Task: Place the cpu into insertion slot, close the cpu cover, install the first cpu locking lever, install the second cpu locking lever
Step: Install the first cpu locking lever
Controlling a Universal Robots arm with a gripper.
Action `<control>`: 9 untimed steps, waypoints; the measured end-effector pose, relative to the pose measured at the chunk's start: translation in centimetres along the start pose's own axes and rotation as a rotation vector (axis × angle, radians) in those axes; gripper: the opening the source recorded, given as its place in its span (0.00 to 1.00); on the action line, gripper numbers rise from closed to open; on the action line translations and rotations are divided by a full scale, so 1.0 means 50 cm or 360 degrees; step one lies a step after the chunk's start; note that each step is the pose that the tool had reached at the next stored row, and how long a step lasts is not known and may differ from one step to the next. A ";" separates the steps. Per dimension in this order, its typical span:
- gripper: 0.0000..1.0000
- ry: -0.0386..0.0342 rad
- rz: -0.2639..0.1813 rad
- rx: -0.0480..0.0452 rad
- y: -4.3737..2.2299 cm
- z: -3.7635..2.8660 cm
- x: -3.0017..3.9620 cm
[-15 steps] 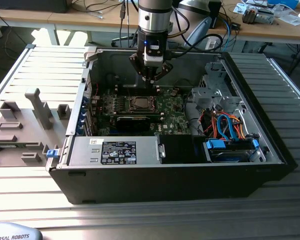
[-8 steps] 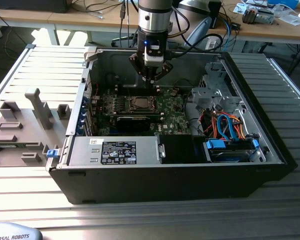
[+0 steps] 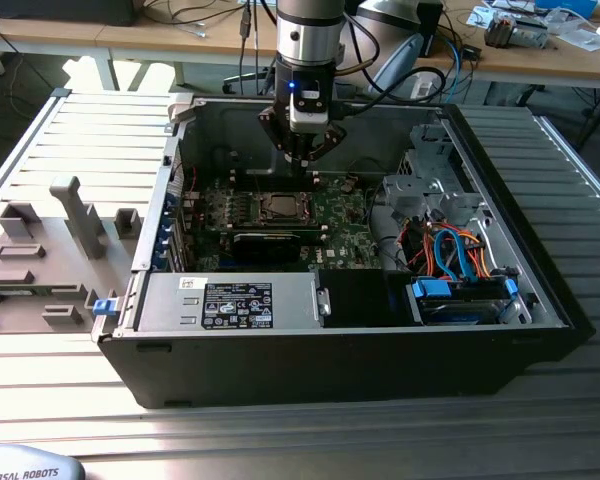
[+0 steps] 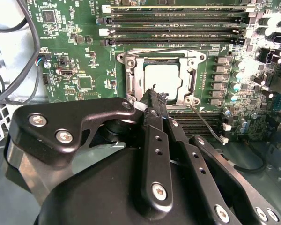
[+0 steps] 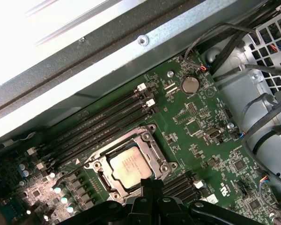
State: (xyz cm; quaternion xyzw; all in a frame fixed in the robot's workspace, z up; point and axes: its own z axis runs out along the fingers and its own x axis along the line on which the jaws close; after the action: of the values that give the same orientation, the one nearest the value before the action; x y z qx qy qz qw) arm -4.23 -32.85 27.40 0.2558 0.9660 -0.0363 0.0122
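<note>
The cpu (image 4: 163,78) lies flat in the insertion slot (image 4: 123,57) on the green board, its dull silver top showing through the window of the cpu cover (image 4: 161,60). The cover lies flat over the chip. In the first wrist view the cpu (image 5: 130,165) sits inside the same cover (image 5: 126,139). My gripper (image 4: 152,93) is shut with nothing between its fingers, and its tip is at the edge of the cover. From outside, the gripper (image 3: 303,165) hangs just above the socket (image 3: 278,208) inside the open case. I cannot make out the locking levers.
Long memory slots (image 4: 178,28) run beside the socket. A black card (image 3: 270,243) lies close to it. The power supply (image 3: 230,300) and a drive bay with blue and orange cables (image 3: 460,260) fill the case front. Grey fixtures (image 3: 70,215) stand at the exterior view's left.
</note>
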 end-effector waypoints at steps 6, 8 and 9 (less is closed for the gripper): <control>0.11 -0.0001 -0.0015 -0.0001 0.000 0.000 0.000; 0.11 -0.0001 -0.0020 -0.0001 0.000 0.000 0.000; 0.11 -0.0001 -0.0022 -0.0001 0.000 0.000 0.000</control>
State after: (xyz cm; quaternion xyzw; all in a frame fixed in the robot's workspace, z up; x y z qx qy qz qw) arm -4.23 -32.85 27.39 0.2491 0.9677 -0.0362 0.0124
